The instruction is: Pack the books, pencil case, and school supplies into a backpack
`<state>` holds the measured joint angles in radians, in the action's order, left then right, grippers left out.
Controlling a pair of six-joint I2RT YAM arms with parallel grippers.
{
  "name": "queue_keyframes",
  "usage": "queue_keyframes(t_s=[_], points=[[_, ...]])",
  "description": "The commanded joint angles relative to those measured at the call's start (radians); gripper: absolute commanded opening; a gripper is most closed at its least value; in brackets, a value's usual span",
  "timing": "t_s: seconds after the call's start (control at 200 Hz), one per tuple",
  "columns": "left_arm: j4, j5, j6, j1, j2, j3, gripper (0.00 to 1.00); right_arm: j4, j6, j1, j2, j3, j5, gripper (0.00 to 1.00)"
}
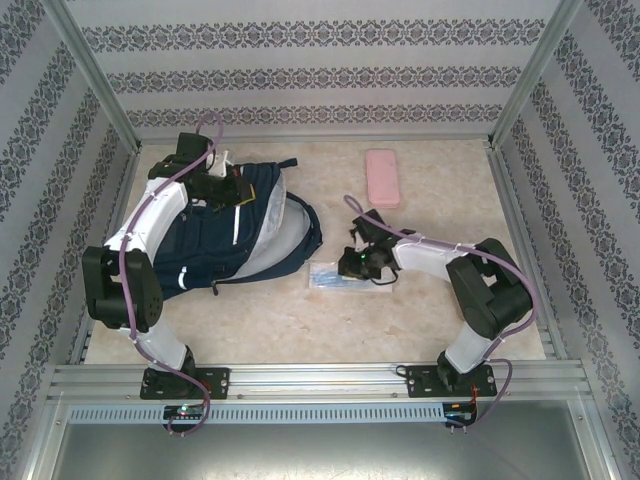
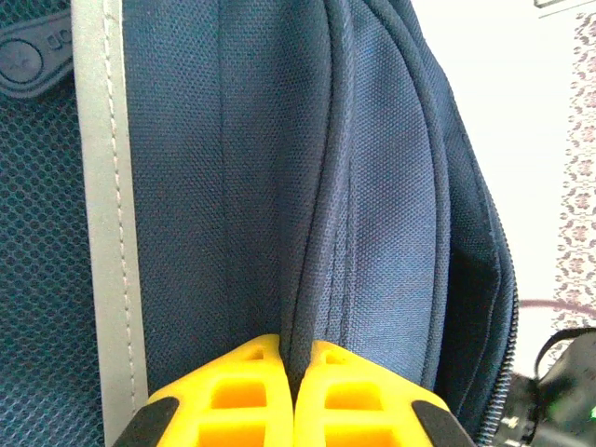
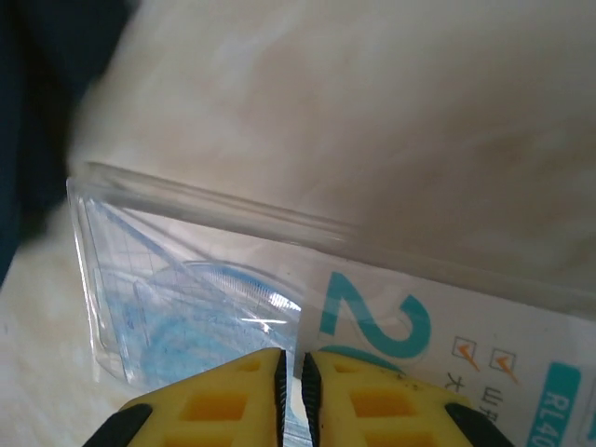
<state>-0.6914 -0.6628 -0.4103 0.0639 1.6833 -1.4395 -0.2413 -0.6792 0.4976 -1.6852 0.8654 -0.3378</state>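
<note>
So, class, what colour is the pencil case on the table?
The pencil case is plain pink, seen best in the top external view.

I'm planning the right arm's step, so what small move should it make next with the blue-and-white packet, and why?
Probably lift the packet slightly off the table and start it left toward the backpack. The right gripper seems to have its jaws nearly shut over the packet's face, and the left gripper pinches a fold of the backpack, seemingly holding it ready.

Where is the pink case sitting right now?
Seen from above, the pink pencil case lies near the table's far edge, right of the backpack and beyond the school supplies packet.
</note>
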Motion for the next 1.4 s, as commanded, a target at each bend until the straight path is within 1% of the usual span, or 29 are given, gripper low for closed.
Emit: queue_keyframes(t_s=[0.0,0.035,0.065,0.11,0.14,0.18,0.235,0.325,0.37,0.465,0.52,0.649,0.759,0.799,0.834,0.934,1.104,1.254,1.394], points=[[-0.043,0.082,0.035,0.029,-0.019,0.035,0.03,-0.020,-0.054,-0.060,-0.030,-0.036,0.106,0.20],[-0.045,0.094,0.038,0.040,-0.017,0.040,0.05,-0.016,-0.053,-0.062,-0.026,-0.028,0.099,0.21],[-0.049,0.108,0.039,0.050,-0.017,0.042,0.09,-0.025,-0.045,-0.062,-0.022,-0.018,0.098,0.22],[-0.053,0.126,0.033,0.062,-0.020,0.044,0.25,-0.051,-0.030,-0.063,-0.020,-0.002,0.107,0.23],[-0.051,0.135,0.027,0.071,-0.024,0.046,0.32,-0.064,-0.021,-0.064,-0.015,0.006,0.115,0.24],[-0.051,0.143,0.028,0.086,-0.030,0.045,0.36,-0.076,-0.011,-0.064,-0.002,0.007,0.122,0.26],[-0.061,0.167,0.028,0.109,-0.038,0.033,0.37,-0.081,-0.010,-0.063,0.030,0.000,0.126,0.29],[-0.065,0.185,0.009,0.156,-0.049,0.018,0.39,-0.081,-0.013,-0.064,0.088,-0.025,0.134,0.36],[-0.051,0.185,-0.010,0.186,-0.056,0.021,0.39,-0.086,-0.010,-0.067,0.111,-0.036,0.139,0.38],[-0.015,0.199,-0.049,0.275,-0.047,0.032,0.38,-0.114,0.002,-0.081,0.137,-0.057,0.159,0.43],[0.016,0.187,-0.073,0.331,-0.031,0.039,0.38,-0.129,0.010,-0.099,0.156,-0.073,0.178,0.45],[0.097,0.173,-0.130,0.452,0.046,0.049,0.38,-0.122,0.002,-0.164,0.217,-0.132,0.161,0.46],[0.123,0.170,-0.126,0.527,0.152,-0.008,0.37,-0.119,-0.022,-0.167,0.265,-0.176,0.145,0.47],[0.125,0.174,-0.117,0.549,0.193,-0.042,0.37,-0.103,-0.040,-0.168,0.278,-0.201,0.131,0.49],[0.122,0.168,-0.107,0.563,0.238,-0.078,0.37,-0.089,-0.055,-0.168,0.287,-0.223,0.122,0.53],[0.095,0.154,-0.081,0.593,0.349,-0.181,0.37,-0.037,-0.098,-0.168,0.303,-0.278,0.096,0.57],[0.033,0.163,-0.031,0.616,0.493,-0.298,0.35,0.064,-0.163,-0.171,0.296,-0.327,0.058,0.57],[0.003,0.191,-0.008,0.616,0.545,-0.295,0.34,0.127,-0.178,-0.183,0.260,-0.327,0.030,0.56],[0.017,0.167,-0.018,0.622,0.534,-0.227,0.32,0.145,-0.142,-0.226,0.203,-0.284,0.017,0.56]])
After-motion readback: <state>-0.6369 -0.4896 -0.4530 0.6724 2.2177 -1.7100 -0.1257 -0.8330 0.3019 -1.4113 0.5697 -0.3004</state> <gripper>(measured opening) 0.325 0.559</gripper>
